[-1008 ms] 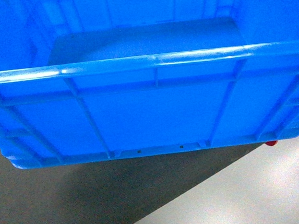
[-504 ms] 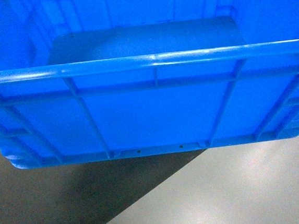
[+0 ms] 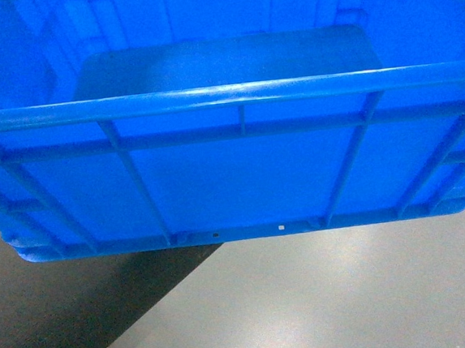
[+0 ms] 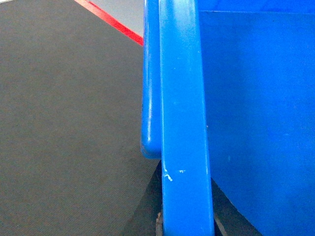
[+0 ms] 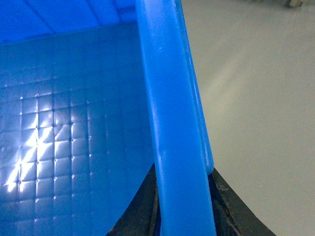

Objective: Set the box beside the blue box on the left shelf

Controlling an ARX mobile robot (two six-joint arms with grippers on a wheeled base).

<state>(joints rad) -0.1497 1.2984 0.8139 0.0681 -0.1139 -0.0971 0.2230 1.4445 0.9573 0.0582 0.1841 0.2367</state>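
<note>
Box (image 3: 240,165) fills head view, held above floor (image 3: 325,296); near wall closest, empty inside. Left hand (image 4: 186,228) clamps left rim; right hand (image 5: 182,216) clamps right rim. Dark mat (image 4: 64,123), red line (image 4: 115,22) beyond.

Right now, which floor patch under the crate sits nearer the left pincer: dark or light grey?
The dark patch; the light grey floor lies on the right under the box.

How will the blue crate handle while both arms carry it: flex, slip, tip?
Probably stiff: the box has a thick rim and ribbed walls. Likely light, since its inside looks empty. Its smooth glossy rim could slip in the right gripper or left gripper. A wide span means tilt seems possible.
</note>
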